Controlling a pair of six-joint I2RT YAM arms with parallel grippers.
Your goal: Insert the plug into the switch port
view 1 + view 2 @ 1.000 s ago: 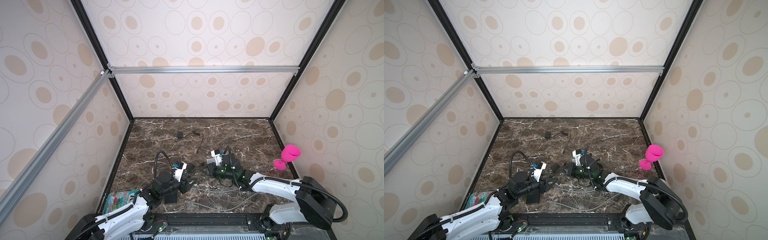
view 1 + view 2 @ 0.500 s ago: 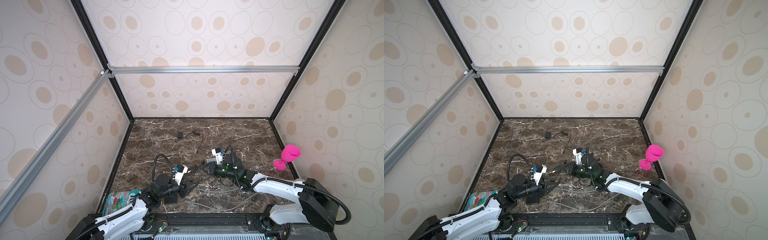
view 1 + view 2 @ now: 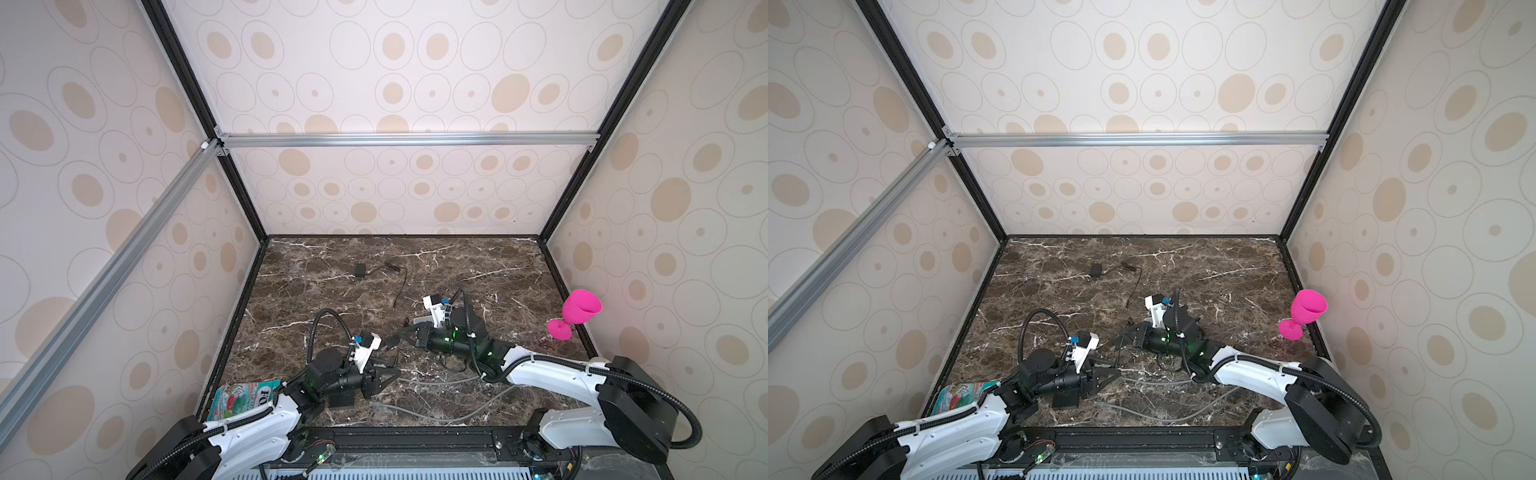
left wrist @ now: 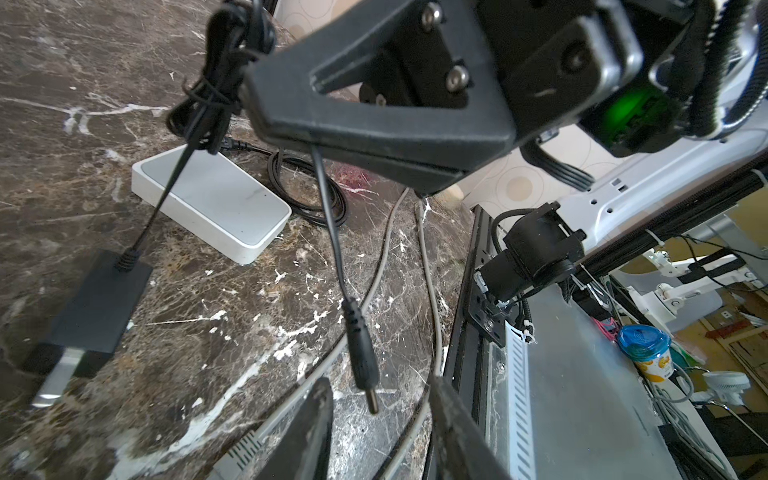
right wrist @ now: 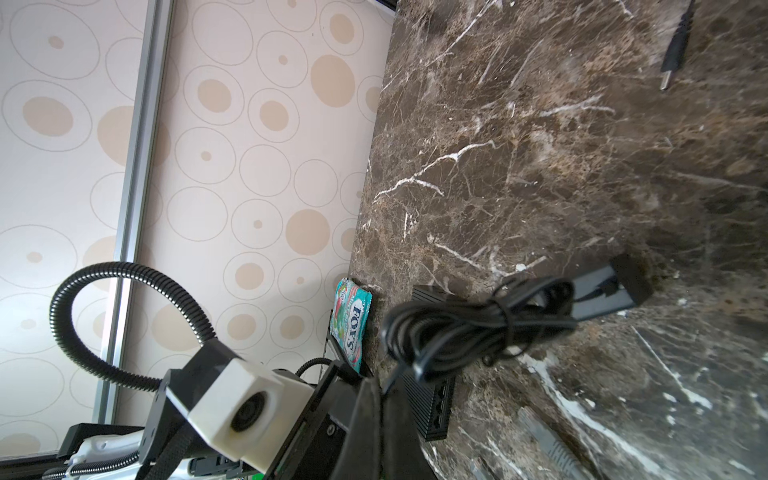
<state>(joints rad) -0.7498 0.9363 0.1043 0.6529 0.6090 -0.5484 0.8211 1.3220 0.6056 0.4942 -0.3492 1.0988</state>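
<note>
The plug [image 4: 360,345], a black barrel plug with a metal tip, hangs on a thin black cable from my right gripper [image 5: 380,386], which is shut on that cable. My left gripper [image 4: 380,386] is open, and the plug's tip hangs in the gap between its fingers [image 4: 320,415] without touching either. The cable's tied bundle [image 5: 469,328] and its black adapter [image 5: 611,286] dangle beside the right gripper. The black ribbed switch [image 5: 432,399] lies on the marble under my left gripper [image 3: 390,376], its ports facing the table's middle. The right gripper [image 3: 395,338] hovers just behind.
A white box [image 4: 212,208] lies under the right gripper. Grey cables [image 3: 436,380] run along the front. A second adapter [image 3: 359,270] with its own cable lies at the back. A pink goblet [image 3: 575,311] is at the right wall and a candy packet [image 3: 241,399] at the front left.
My left gripper has sunk toward the front of the table and its jaws have narrowed round the hanging plug. The right gripper has shifted slightly while keeping the cable.
</note>
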